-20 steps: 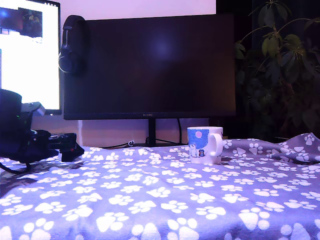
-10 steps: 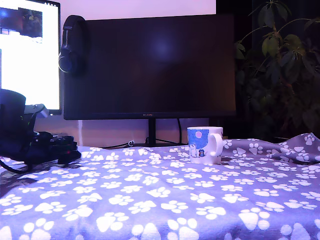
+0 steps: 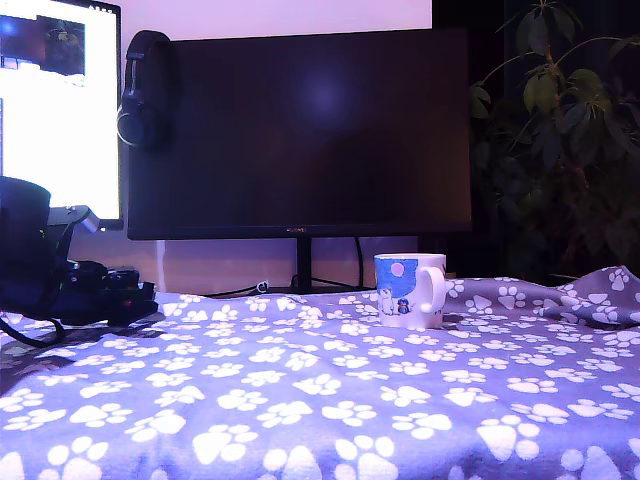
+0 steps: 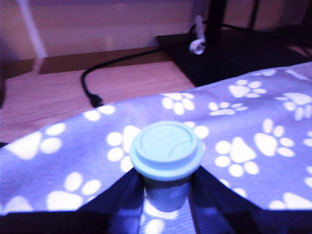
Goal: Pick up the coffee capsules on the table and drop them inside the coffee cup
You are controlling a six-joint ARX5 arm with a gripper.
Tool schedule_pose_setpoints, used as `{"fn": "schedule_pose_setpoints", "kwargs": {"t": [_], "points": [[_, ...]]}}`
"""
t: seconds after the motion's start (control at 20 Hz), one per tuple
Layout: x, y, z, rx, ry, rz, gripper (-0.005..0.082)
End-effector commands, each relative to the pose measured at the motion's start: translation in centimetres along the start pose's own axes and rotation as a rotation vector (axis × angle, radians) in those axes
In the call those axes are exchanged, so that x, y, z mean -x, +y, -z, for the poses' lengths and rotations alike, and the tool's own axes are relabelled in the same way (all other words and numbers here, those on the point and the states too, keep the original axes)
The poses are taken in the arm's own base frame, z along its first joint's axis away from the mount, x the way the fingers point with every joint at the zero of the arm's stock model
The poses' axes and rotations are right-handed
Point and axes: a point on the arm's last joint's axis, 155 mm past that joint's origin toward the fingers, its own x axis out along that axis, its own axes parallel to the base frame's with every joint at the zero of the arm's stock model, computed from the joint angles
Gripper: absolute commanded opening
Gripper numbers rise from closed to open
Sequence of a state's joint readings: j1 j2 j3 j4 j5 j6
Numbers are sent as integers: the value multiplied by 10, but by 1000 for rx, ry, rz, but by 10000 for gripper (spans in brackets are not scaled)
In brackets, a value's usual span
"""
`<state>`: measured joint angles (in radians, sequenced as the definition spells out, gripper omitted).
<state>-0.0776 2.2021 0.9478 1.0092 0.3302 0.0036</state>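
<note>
The gripper [image 4: 165,195] holds 1 pale teal capsule [image 4: 166,151] between its 2 dark fingers [image 4: 124,195], which press against the pod's tapered body from either side while the wide rimmed end faces the wrist camera. The pod sits right at the fingertips, above the paw-print cloth of the table [image 4: 253,151]; whether it is lifted clear of the cloth or only just touching it cannot be told from the wrist view. Beyond the fingers the cloth ends at a bare wooden desk with a black cable [image 4: 92,87] lying on it. In the exterior view the arm [image 3: 60,285] sits low at the view's far left edge, and its fingers are too dark there to read. The cup [image 3: 410,290] stands upright on the cloth well away from the fingers, toward the exterior view's right, in front of a large dark monitor [image 3: 300,130], with its handle turned to that view's right. No capsule can be seen inside the cup, since the camera looks at it from the side, and no 2nd capsule shows in either view. As a judgement, the task is at its early part: 1 pod is gripped, but carrying it across to the cup and dropping it in are not yet done.
</note>
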Motion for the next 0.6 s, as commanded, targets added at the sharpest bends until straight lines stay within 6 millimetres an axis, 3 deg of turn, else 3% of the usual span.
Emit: {"fn": "schedule_pose_setpoints", "kwargs": {"t": [0.0, 0.3, 0.55], "points": [[0, -2, 12, 4, 20, 17, 142], [5, -11, 6, 20, 65, 54, 139], [13, -18, -12, 27, 81, 77, 139]]}}
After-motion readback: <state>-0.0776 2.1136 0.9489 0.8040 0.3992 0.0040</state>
